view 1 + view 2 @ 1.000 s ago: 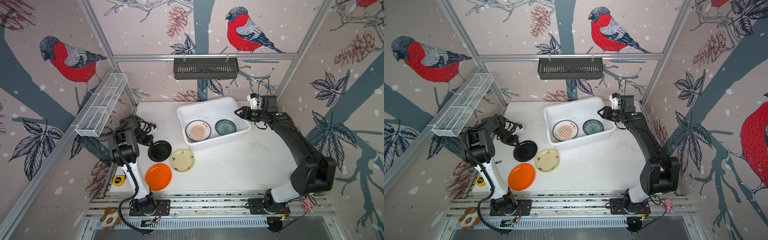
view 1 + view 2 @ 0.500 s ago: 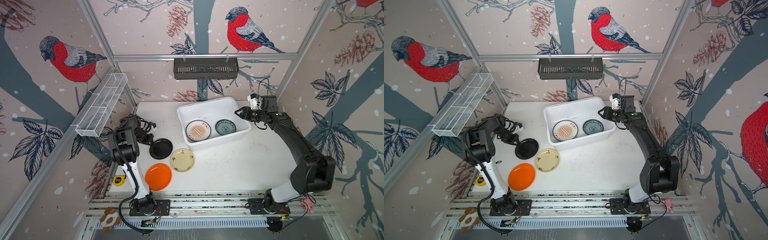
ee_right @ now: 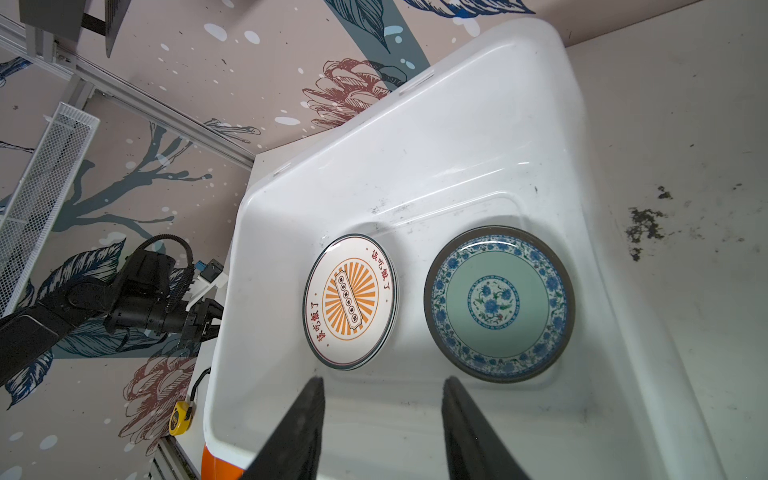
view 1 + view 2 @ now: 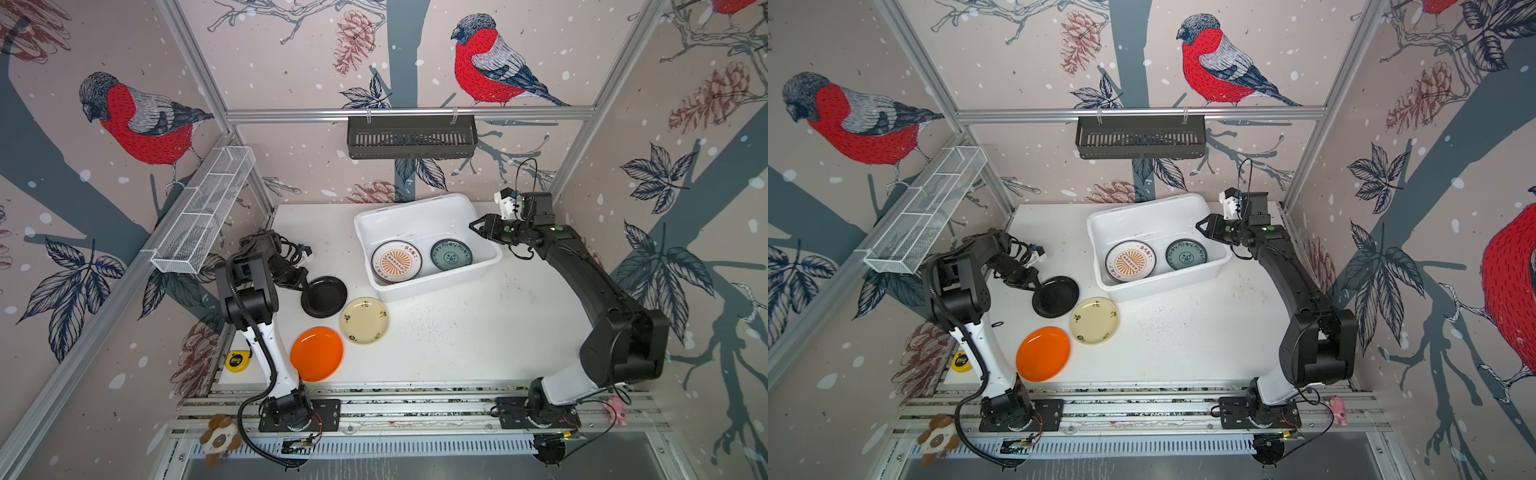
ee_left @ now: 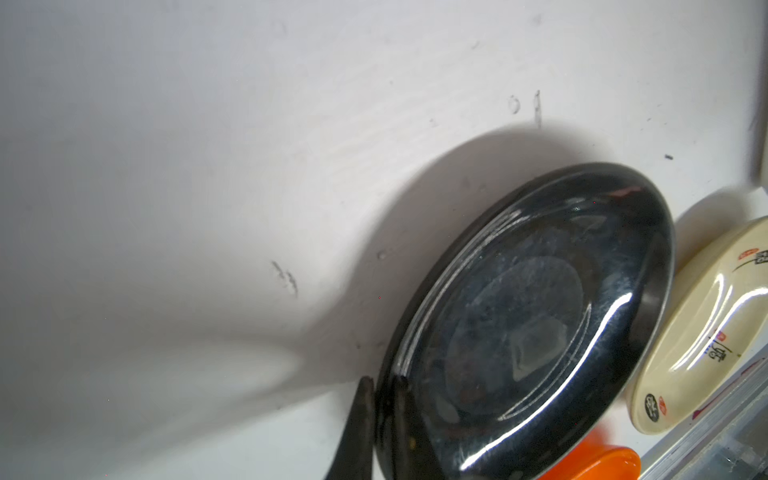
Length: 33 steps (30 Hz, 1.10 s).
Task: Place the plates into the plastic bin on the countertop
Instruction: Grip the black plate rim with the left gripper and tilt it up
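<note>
White bench is carrying the plastic bin: sunburst plate and teal plate inside, orange plate and cream plate outside. Left gripper is pinching the black plate by its rim; right gripper is hanging open above the bin.

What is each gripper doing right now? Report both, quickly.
Left gripper: shut on the rim of the black plate.
Right gripper: open, holding nothing, over the plastic bin.
</note>
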Available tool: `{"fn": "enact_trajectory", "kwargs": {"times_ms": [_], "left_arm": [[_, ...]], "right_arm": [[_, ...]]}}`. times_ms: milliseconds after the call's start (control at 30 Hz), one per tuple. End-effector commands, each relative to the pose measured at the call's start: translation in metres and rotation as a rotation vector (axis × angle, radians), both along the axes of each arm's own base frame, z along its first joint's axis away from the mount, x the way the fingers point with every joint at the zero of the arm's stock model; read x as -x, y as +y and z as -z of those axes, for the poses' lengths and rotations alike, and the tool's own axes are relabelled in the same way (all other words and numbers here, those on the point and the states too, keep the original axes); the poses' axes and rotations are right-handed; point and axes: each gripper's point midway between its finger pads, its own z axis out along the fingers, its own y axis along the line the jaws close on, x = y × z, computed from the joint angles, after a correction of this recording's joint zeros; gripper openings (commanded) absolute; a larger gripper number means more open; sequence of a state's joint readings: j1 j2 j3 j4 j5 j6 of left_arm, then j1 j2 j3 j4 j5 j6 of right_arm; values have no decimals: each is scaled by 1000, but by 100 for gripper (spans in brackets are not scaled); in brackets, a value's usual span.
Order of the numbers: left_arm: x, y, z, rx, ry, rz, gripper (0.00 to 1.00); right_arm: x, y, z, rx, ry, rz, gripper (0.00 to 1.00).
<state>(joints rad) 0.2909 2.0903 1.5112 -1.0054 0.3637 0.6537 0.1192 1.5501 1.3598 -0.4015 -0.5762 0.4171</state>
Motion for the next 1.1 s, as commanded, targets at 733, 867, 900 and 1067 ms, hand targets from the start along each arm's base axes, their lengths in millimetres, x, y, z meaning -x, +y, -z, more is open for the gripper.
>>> {"fn": "enact_trajectory", "kwargs": {"times_ms": [733,867,900,1067], "left_arm": [[-62,7,-81,25,-159,-87,0],[-72,7,-93,25,-184,-92,0],[-74,7,-95,25,-187,-92,0],[-85,7,-111,33,-217,-104,0]], "right_arm": [[-19,4,-7,-37,-36,-30,48],[-21,5,-7,-40,-39,-33,48],[-22,5,-6,-40,-37,-33,48],[-23,4,-7,-39,-39,-34,48]]}}
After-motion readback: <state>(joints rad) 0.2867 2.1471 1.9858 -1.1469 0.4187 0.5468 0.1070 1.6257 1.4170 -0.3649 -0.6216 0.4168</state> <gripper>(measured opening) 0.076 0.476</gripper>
